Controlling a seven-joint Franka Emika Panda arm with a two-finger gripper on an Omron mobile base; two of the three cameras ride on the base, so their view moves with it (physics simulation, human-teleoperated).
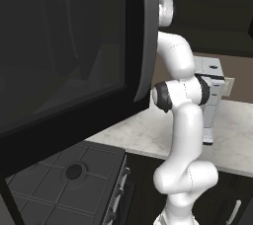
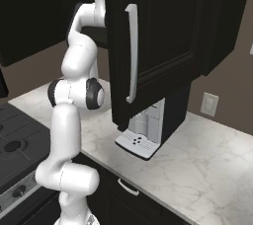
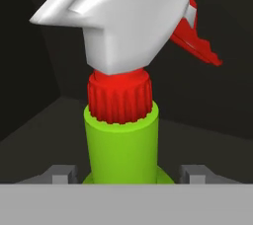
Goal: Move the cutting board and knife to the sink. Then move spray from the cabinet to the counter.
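The spray [image 3: 121,140] stands close in front of the hand inside the dark cabinet: bright green neck, ribbed red collar, white head with a red trigger on the right. My gripper [image 3: 128,175] is open around the spray's green body, with one fingertip [image 3: 62,174] clear of its left side and the other clear of its right. The arm [image 2: 79,56] reaches up behind the open cabinet door [image 2: 153,46], which hides the hand. The counter [image 2: 197,169] lies below. The cutting board, knife and sink are out of view.
A coffee machine [image 2: 143,137] stands on the counter under the cabinet. A stove [image 1: 64,179] lies to the left and a dark microwave [image 1: 64,56] hangs above it. The cabinet's dark back wall [image 3: 29,71] is close behind the bottle.
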